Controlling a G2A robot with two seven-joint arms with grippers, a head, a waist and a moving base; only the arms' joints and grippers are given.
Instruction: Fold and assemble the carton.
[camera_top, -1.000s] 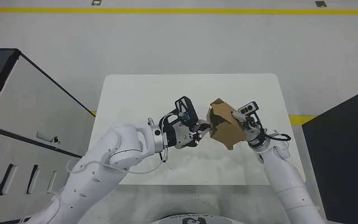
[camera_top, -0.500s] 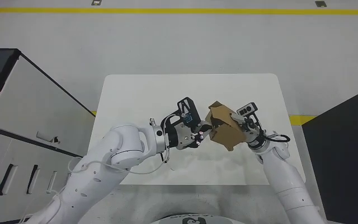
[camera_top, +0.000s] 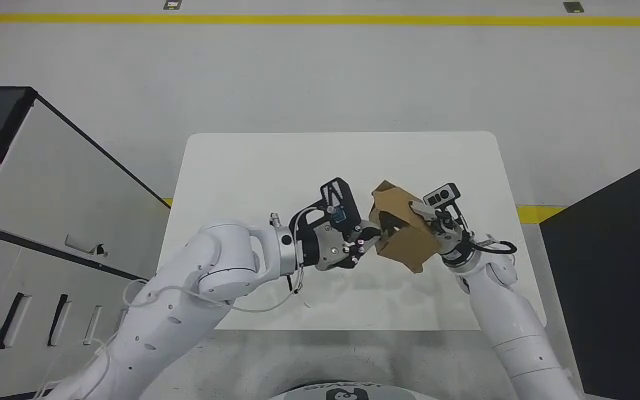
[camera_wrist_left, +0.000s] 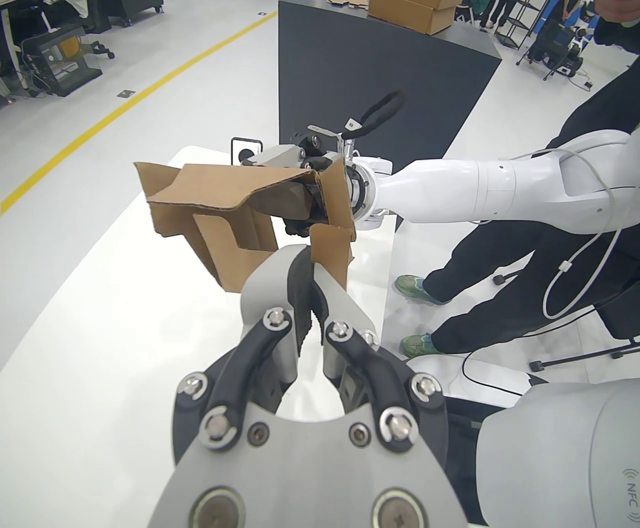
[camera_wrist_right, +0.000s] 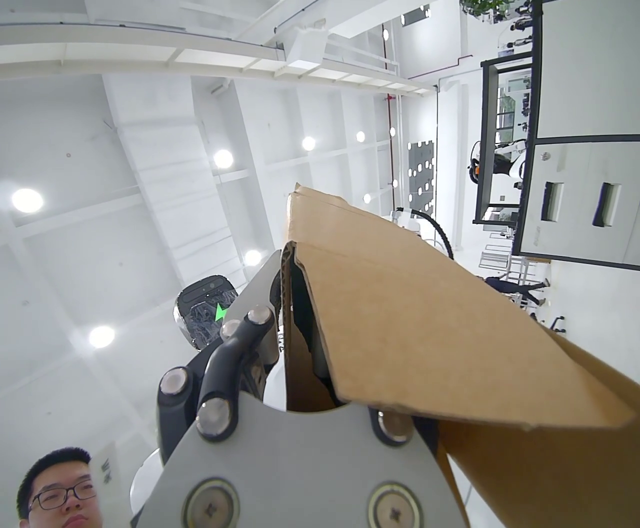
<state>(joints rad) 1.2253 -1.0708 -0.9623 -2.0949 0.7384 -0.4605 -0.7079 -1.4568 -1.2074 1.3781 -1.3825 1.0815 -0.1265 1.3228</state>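
Note:
A brown carton (camera_top: 400, 232), partly folded with loose flaps, hangs above the white table (camera_top: 250, 180) between both arms. My left gripper (camera_top: 366, 238) comes at it from the left. In the left wrist view, the left gripper (camera_wrist_left: 312, 265) is shut on a short flap at the near edge of the carton (camera_wrist_left: 225, 200). My right gripper (camera_top: 428, 222) holds the carton's right side. In the right wrist view, the right gripper (camera_wrist_right: 295, 280) is shut on a cardboard wall of the carton (camera_wrist_right: 425, 325), which hides one finger.
A black-framed cabinet (camera_top: 30, 130) stands left of the table and a dark panel (camera_top: 600, 260) to its right. The table surface around and under the carton is bare.
My left gripper has moved slightly right, closer into the carton. The carton has turned a little and looks more box-shaped. The right gripper has kept its hold in nearly the same place.

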